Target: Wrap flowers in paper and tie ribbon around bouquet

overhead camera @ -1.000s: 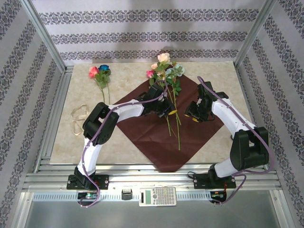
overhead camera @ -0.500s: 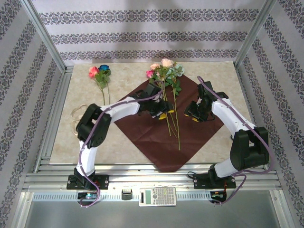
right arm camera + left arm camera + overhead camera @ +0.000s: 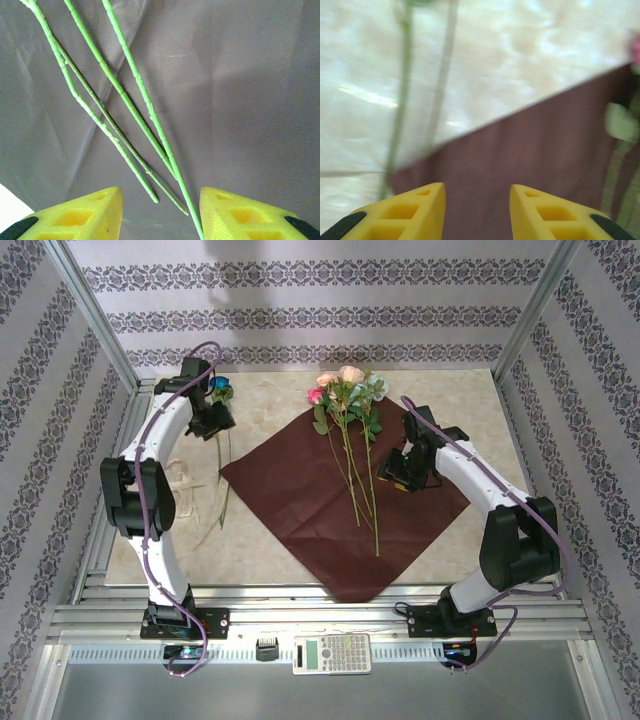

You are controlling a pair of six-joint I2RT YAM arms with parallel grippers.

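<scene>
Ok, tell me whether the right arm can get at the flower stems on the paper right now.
Probably yes. The right tool hangs open right over the stems, which lie loose on the paper, and nothing sits between them.

No text, label, brand or number is coming through clearly enough to be read. The calculator (image 3: pixel 331 652), lying on the metal frame (image 3: pixel 120 652) in front of the desk (image 3: pixel 260 390), is showing a display and rows of keys, but their markings are appearing too small to make out. The wallpaper (image 3: pixel 320 320) behind the desk is carrying a repeated dark ornament rather than letters.
</scene>
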